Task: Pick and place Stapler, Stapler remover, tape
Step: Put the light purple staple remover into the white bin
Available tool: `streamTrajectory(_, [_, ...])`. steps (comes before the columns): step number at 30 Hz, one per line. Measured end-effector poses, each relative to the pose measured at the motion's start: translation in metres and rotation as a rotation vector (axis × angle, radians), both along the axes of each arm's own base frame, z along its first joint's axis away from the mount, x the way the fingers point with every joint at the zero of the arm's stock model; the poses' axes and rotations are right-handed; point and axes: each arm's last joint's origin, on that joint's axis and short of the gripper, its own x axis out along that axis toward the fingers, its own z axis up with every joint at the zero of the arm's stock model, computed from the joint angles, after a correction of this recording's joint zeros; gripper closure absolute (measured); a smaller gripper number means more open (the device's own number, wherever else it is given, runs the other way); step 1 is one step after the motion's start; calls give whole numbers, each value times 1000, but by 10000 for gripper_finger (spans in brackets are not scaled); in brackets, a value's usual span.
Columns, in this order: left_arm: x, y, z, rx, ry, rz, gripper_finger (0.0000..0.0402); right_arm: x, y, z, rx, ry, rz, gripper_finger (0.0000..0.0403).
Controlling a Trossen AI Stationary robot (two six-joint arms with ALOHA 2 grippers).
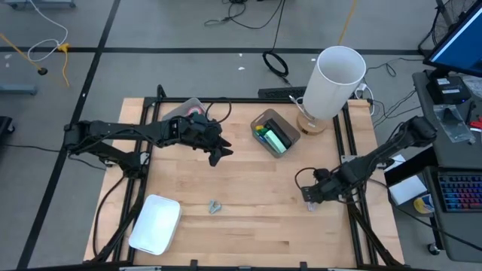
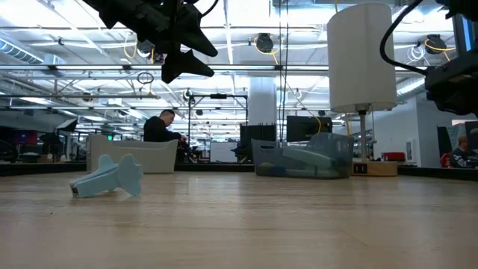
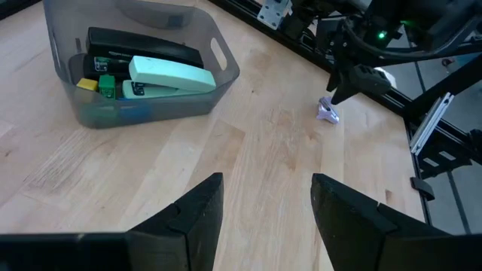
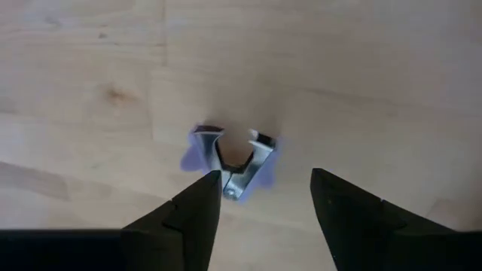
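Observation:
A purple stapler remover [image 4: 230, 162] lies on the wooden table near its right edge. My right gripper [image 4: 260, 181] points down just above it, open, one finger on either side of its hinge end. From the left wrist view it shows as the remover [image 3: 328, 113] under the right fingers [image 3: 348, 79]. A pale blue stapler remover [image 1: 215, 206] lies at the table's middle front. A light green stapler [image 3: 169, 75] and a black one [image 3: 143, 47] lie in the grey bin [image 1: 275, 134]. My left gripper [image 1: 218, 154] hangs open above the table, left of the bin. The tape is in the clear container at the back left.
A tall white cylinder on a wooden base [image 1: 335, 83] stands at the far right corner. A white tray [image 1: 154, 223] lies at the front left. A clear container [image 1: 184, 109] sits under my left arm. Small green and yellow blocks [image 3: 98, 84] are in the bin.

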Motion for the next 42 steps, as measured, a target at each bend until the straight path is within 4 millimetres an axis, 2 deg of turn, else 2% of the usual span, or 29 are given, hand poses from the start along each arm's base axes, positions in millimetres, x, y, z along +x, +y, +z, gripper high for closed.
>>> streamTrajectory(17, [0,0,0,14,-1,-8,202,6,3,-18,-55,96,-2,282])
streamTrajectory(26, [0,0,0,13,-1,-8,202,6,3,-19,-57,107,-17,364])
streamTrajectory(36, [0,0,0,12,-3,-8,202,6,3,-14,-50,67,-3,366])
streamTrajectory(39, [0,-1,1,3,-7,-26,202,8,2,-8,-59,-26,-18,366])
streamTrajectory(42, [1,-2,3,-11,-34,-60,202,14,1,2,-91,-191,-59,366])
